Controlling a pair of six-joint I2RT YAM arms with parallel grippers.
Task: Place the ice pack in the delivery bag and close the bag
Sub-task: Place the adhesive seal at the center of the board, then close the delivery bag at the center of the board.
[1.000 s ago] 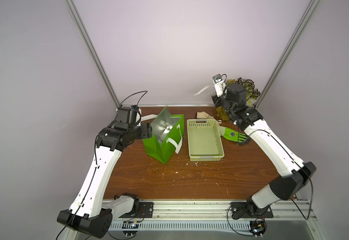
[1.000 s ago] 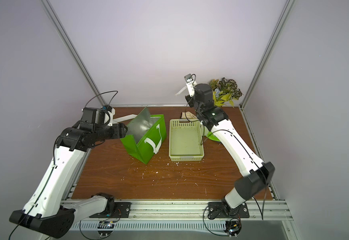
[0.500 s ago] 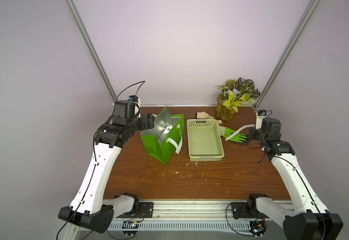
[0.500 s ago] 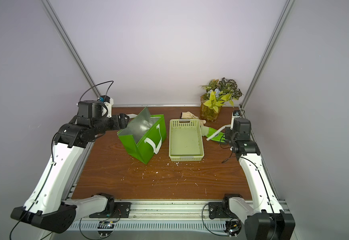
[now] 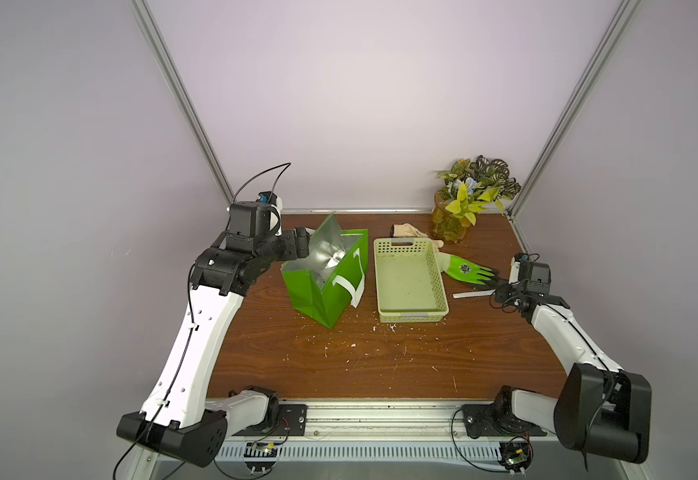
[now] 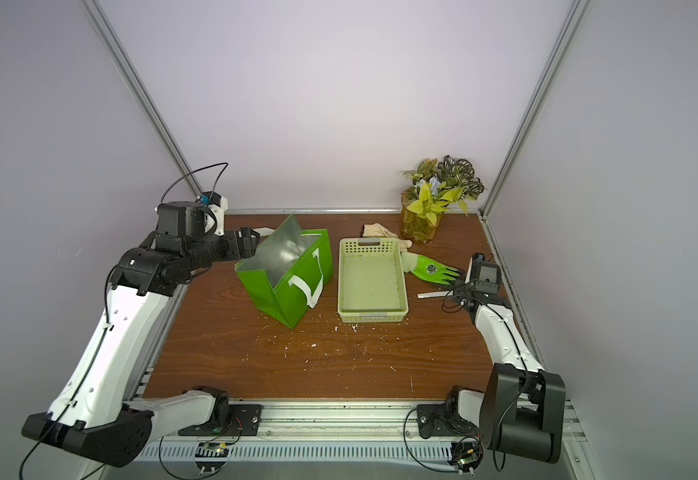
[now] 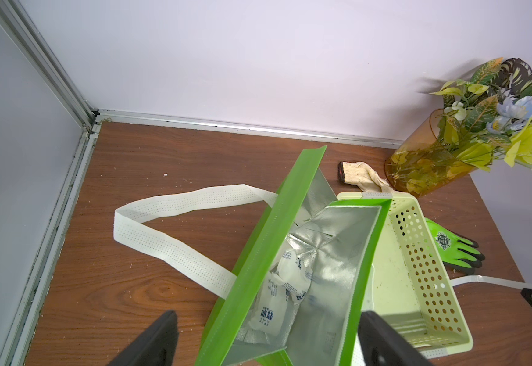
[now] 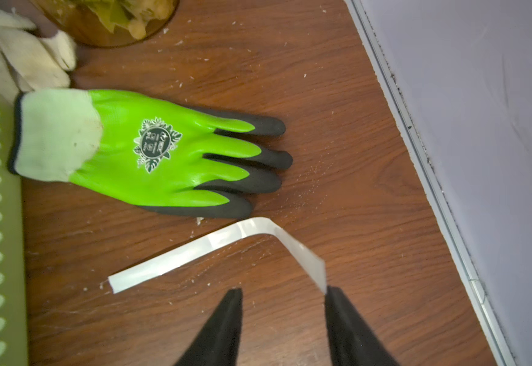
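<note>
Now right arm (image 5: pixel 555 328) is back at right edge of both top views; right fingers (image 8: pixel 220 329) parted, white strip (image 8: pixel 195 250) let go on desk (image 8: pixel 369 158). Also left fingers (image 7: pixel 160 342) spread wide by bag (image 7: pixel 255 269). Inside it, lower centre of left wrist view, lies ice pack (image 7: pixel 272 301): placement looks done.

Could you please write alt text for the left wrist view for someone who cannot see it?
An ice pack lies inside the open, foil-lined green delivery bag, framed by the open left pincer. A pale basket and green glove sit beyond.
</note>
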